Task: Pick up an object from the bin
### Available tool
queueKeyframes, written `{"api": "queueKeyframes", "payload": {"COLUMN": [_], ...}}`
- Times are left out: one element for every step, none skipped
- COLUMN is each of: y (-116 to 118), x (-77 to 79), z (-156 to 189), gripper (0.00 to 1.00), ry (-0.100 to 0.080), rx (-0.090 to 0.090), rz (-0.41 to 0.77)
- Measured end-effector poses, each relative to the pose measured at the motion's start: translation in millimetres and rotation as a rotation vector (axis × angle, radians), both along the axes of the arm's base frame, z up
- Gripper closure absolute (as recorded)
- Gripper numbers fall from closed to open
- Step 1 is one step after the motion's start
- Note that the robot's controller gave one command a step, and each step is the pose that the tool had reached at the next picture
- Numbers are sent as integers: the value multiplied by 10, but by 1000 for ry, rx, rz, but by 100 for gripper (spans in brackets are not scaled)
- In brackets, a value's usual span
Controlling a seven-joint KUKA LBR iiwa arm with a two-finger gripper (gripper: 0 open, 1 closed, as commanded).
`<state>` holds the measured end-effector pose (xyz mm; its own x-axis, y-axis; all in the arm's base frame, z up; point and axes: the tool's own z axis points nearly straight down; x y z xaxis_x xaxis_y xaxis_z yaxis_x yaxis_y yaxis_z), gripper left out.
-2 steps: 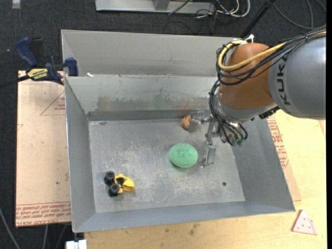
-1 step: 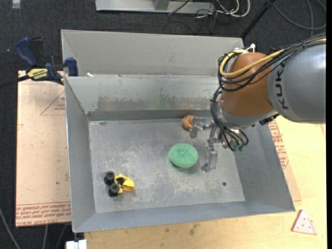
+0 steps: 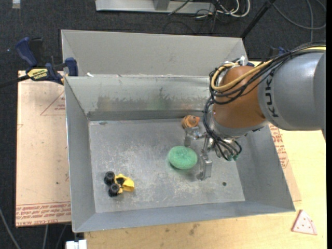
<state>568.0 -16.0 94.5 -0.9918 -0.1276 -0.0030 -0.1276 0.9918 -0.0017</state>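
Grey metal bin: three small loose things are seen well apart on its floor; the arm is reached in from the right.
Green lump: a round, soft-looking green pad, lying flat near the middle of the floor, a little to the right; it is judged to be the thing to be picked.
Gripper: set low over the floor, just beside the right edge of the green lump.
Fingers: seen spread apart, one toward the back wall and one toward the front; nothing is pinched between them, and the green lump is not yet enclosed.
Orange piece: a small orange thing by the back wall, near the rear finger but apart from it; its kind cannot be told.
Yellow toy: a small yellow vehicle with black wheels, at the front left, well away from the gripper.
Step in hand: by judgement, the fingers are being placed round the green lump before closing.
How it is done well: the gripper should be shifted a little to the left, so that the lump is centred between the fingers; the tips should be kept close to the floor, so that the low pad is caught under its widest part.
Risk: if the fingers are closed where they now stand, only the rim may be nipped, or the lump may be pushed aside.
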Motion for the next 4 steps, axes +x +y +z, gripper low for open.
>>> {"api": "queueKeyframes", "payload": {"y": [194, 263, 263, 289], "x": [-31, -38, -39, -112], "z": [-174, -228, -228, 1269], "gripper": [0, 100, 100, 100], "ry": [5, 2, 2, -1], "rx": [3, 3, 2, 2], "rz": [36, 0, 0, -22]}}
